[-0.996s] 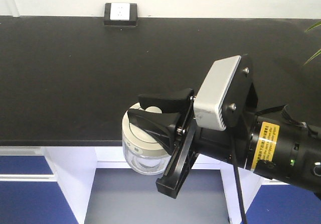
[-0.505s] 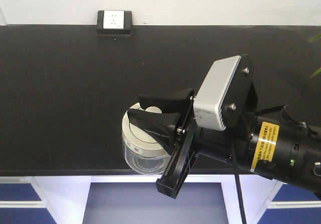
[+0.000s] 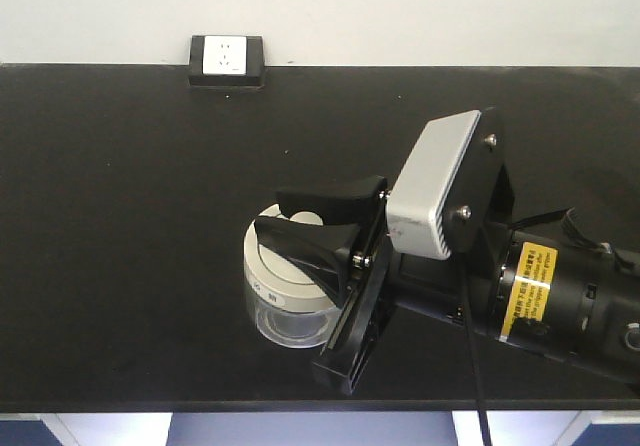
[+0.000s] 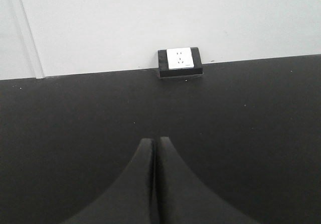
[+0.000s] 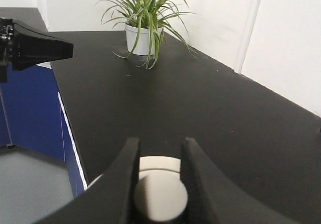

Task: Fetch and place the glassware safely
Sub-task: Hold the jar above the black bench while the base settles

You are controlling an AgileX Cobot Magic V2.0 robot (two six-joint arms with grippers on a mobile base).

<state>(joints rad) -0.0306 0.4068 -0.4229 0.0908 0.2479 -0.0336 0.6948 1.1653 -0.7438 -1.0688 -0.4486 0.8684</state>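
Over the near part of the black surface (image 3: 120, 216), a bit left of the middle, the glass jar (image 3: 287, 304) is gripped by the right hand (image 3: 270, 213) — its two black fingers (image 3: 330, 198) are clamped either side of the knob (image 5: 160, 200) on the cream lid (image 3: 266, 268). That pinch is seen best from the right wrist view. The jar's base is not touching the surface. The left hand (image 4: 156, 146) is clenched on nothing, fingertips pressed together, and is pointed at the white outlet (image 4: 180, 59) by the far wall. A potted plant (image 5: 145, 18) is seen on the surface too — well apart from the jar.
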